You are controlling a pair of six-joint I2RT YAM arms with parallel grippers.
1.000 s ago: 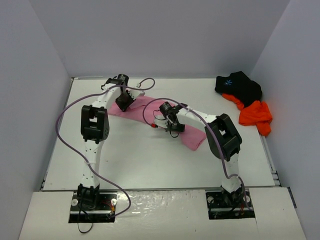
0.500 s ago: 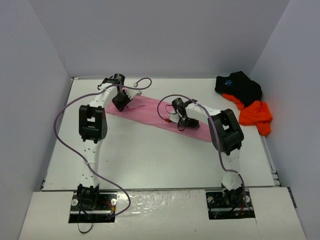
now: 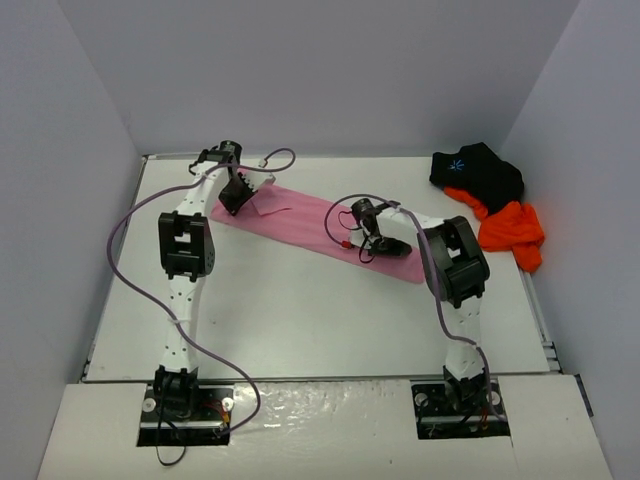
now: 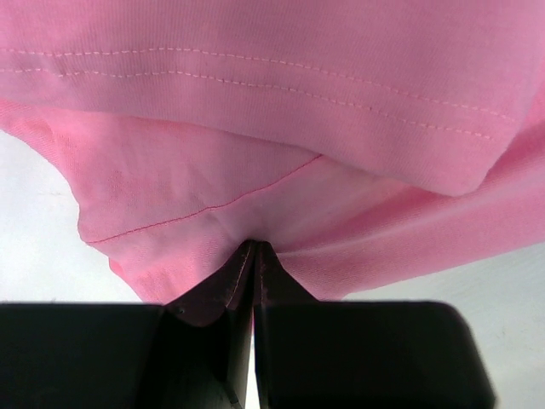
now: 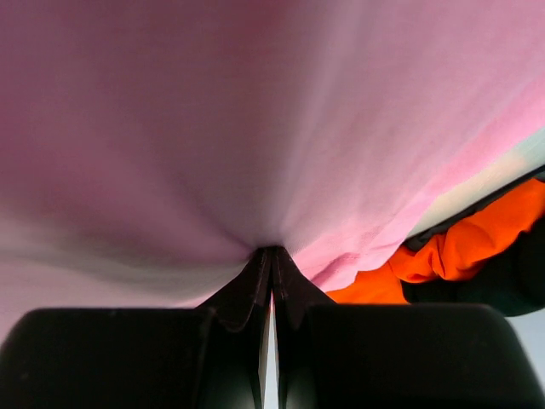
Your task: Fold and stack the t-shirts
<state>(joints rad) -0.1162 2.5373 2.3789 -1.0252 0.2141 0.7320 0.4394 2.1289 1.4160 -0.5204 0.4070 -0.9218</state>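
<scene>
White table (image 3: 300, 320), matte, flat; back wall (image 3: 320, 70) plain pale grey-lilac, rising from table's far edge; left wall (image 3: 50, 220) and right wall (image 3: 600, 150) same colour, closing in both sides; white front ledge (image 3: 330, 430) along near edge, a seam between it and table; light even and diffuse; shadows on table soft and faint.

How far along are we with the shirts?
Partly done: the pink t-shirt lies as a long narrow band, apparently folded lengthwise. In hand: the left claw and right claw are each shut on that band, one toward each end. Remaining: finishing the pink fold, then the black t-shirt and orange t-shirt, both crumpled together at the far right. Nothing is stacked yet.
</scene>
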